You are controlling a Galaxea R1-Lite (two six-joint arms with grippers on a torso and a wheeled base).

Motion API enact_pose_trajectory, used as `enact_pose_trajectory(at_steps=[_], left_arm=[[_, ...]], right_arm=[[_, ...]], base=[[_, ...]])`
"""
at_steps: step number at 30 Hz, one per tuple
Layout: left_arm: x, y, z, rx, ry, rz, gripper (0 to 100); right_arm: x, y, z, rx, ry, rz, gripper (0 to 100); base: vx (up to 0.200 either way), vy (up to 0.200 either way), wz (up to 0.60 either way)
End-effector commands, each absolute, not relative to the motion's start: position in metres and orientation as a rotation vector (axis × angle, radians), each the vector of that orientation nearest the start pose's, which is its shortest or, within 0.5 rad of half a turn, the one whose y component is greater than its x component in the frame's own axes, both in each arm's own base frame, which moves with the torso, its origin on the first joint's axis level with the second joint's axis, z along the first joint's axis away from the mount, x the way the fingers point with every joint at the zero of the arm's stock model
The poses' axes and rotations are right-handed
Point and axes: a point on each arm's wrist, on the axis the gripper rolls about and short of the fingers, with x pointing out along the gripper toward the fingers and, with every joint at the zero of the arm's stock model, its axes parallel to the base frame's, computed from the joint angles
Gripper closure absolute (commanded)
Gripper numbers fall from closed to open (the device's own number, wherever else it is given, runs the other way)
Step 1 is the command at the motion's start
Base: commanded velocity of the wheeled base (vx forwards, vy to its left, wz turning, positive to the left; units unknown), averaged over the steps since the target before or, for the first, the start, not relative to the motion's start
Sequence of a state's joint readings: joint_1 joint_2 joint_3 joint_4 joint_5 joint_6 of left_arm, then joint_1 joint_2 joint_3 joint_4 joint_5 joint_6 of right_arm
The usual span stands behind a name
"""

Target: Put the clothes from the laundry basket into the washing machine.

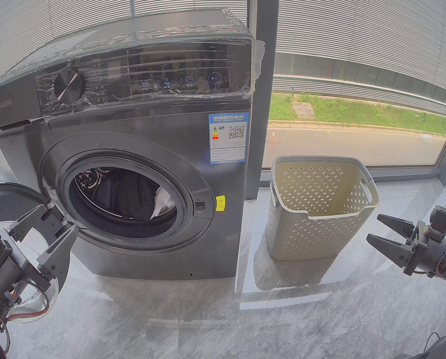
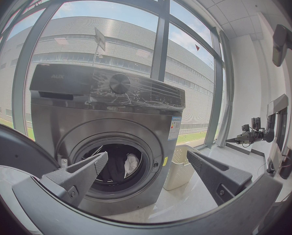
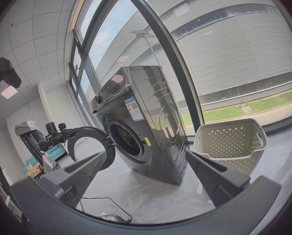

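Grey marbled floor (image 1: 292, 320) runs along a glass window wall (image 1: 362, 41). Head view: you have the washing machine (image 1: 183, 140) left of centre, with its round door (image 1: 6, 203) swung out to the robot's left and the porthole open. The clothes (image 1: 128, 195) lie inside the drum, dark garments with a white piece beside them. The laundry basket (image 1: 295, 235) stands on the floor just beside the machine, on its right, and you can see its perforated inner walls. Your left gripper (image 1: 57, 220) hangs low in front of the open door, jaws spread, gripping nothing. Your right gripper (image 1: 374, 228) sits right of the basket, near it but apart, jaws likewise spread around air. Left wrist view: the two spread fingers (image 2: 84, 173) frame the porthole, where the dark and white clothes show in the drum. The basket stands past the machine's far corner, and the other arm's gripper is well off by the wall. Right wrist view: the spread fingers (image 3: 217, 177) point between machine and basket. The basket is close by, the open door is to the left of the machine, and the left gripper is beside that door.
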State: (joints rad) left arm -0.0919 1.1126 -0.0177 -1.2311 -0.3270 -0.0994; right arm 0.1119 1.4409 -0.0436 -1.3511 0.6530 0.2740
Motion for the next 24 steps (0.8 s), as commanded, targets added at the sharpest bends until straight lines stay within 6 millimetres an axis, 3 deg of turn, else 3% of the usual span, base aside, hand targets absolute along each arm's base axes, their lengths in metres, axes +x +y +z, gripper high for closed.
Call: enact_pose_trajectory(at_steps=[1, 8, 9, 13, 15, 20, 24], left_arm=[[0.066, -0.011, 0.169, -0.035, -0.246, -0.383, 0], [0.037, -0.006, 0.158, -0.026, -0.240, -0.286, 0], [0.019, -0.006, 0.146, -0.027, -0.223, -0.286, 0], [-0.004, -0.007, 0.129, -0.033, -0.209, -0.281, 0], [-0.021, -0.008, 0.116, -0.036, -0.202, -0.281, 0], [-0.022, -0.007, 0.111, -0.036, -0.178, -0.251, 0], [-0.019, -0.007, 0.100, -0.036, -0.147, -0.240, 0]], right_arm=[[0.144, 0.030, 0.142, 0.254, 0.091, 0.767, 0], [0.129, 0.028, 0.151, 0.228, 0.016, 0.773, 0], [0.124, 0.027, 0.156, 0.216, -0.023, 0.773, 0], [0.112, 0.025, 0.165, 0.193, -0.096, 0.774, 0], [0.097, 0.022, 0.174, 0.163, -0.188, 0.772, 0], [0.069, 0.017, 0.184, 0.112, -0.311, 0.743, 0], [0.042, 0.014, 0.180, 0.083, -0.337, 0.701, 0]], base=[[0.000, 0.000, 0.00], [0.000, 0.000, 0.00], [0.000, 0.000, 0.00], [0.000, 0.000, 0.00], [0.000, 0.000, 0.00], [0.000, 0.000, 0.00], [0.000, 0.000, 0.00]])
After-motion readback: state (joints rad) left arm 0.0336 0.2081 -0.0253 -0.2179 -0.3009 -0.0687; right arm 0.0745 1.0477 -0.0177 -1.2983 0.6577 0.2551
